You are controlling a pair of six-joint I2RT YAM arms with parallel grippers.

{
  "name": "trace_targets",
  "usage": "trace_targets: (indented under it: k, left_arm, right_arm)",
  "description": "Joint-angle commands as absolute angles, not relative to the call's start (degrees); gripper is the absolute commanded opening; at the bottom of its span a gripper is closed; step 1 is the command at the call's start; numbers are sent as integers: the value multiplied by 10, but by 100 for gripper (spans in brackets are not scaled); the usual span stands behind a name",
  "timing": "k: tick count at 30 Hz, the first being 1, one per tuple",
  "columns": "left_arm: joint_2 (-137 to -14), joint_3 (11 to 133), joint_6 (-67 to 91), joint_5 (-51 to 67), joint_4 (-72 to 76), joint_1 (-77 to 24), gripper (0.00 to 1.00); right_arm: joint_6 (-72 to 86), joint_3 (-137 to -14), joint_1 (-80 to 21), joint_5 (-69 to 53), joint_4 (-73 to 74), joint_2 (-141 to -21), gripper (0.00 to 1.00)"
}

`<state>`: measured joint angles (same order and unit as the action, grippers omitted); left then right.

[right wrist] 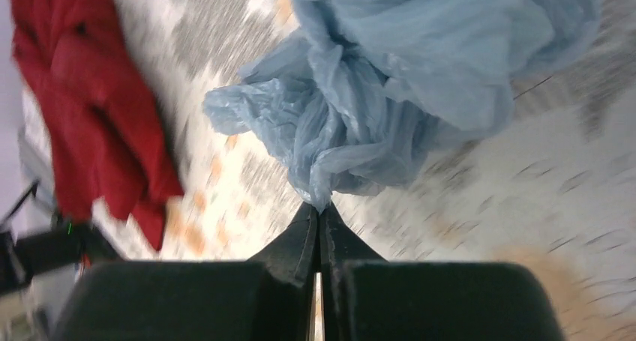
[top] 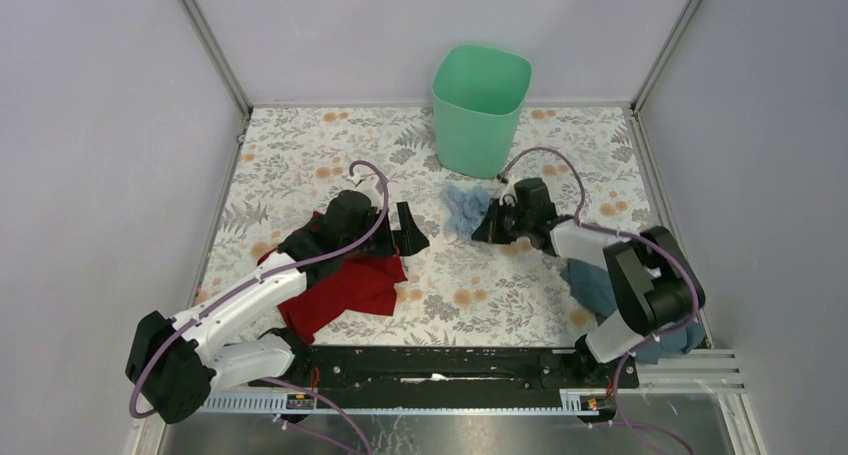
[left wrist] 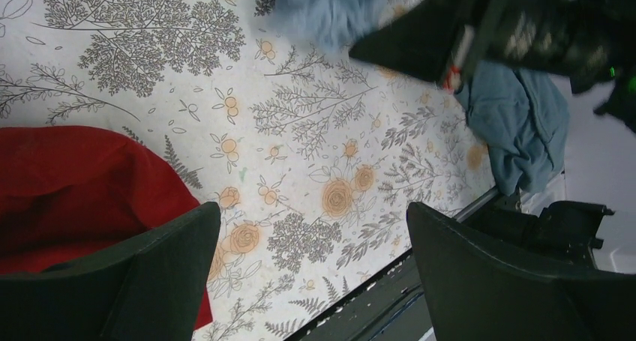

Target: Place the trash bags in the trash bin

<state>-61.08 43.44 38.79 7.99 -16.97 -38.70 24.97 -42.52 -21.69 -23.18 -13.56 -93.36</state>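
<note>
Pale lavender walls (top: 100, 95), floral tabletop (top: 300, 145)

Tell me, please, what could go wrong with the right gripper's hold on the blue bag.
The right gripper pinches only a thin edge of the light blue bag; it could slip free when lifted. The bag is loose and bulky, so it might catch on the rim of the trash bin.

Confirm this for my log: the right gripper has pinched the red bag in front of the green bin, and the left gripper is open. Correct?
Wrong colour: the right gripper has pinched the light blue bag, not the red one, as the right wrist view shows. The rest holds.
</note>
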Motion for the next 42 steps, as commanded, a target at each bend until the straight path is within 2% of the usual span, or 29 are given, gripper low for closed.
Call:
trace_targets:
  k: [1, 7, 13, 17, 21, 28, 31, 34, 37, 42]
  left_arm:
    - [-627, 431, 422, 63, -111, -388, 99]
    - [-694, 437, 423, 63, -63, -388, 99]
    - [-807, 514, 380, 102, -49, -395, 99]
    - [-852, 560, 363, 105, -62, -408, 90]
    - [-882, 580, 360, 85, -62, -431, 87]
    - [-932, 621, 346, 5, -115, -438, 62]
    - [-926, 606, 344, 27, -95, -438, 53]
    - [-917, 595, 345, 49, -86, -438, 25]
    - [-874, 579, 344, -4, -106, -435, 1]
    - [-740, 537, 327, -76, -127, -422, 0]
  right_arm:
    - [206, -357, -263, -319, -110, -838, 0]
    - [236, -240, -289, -366, -156, -744, 0]
    - [229, -238, -292, -380, -166, -736, 0]
    - [227, -240, -291, -385, -169, -748, 0]
    - [229, -236, -292, -383, -175, -745, 0]
    - [216, -246, -291, -347, -114, -695, 0]
    - [213, -250, -291, -324, -82, -660, 0]
    - [214, -259, -291, -305, -57, -641, 0]
    - [212, -278, -292, -254, 3, -630, 0]
    - [218, -293, -292, -174, 72, -600, 0]
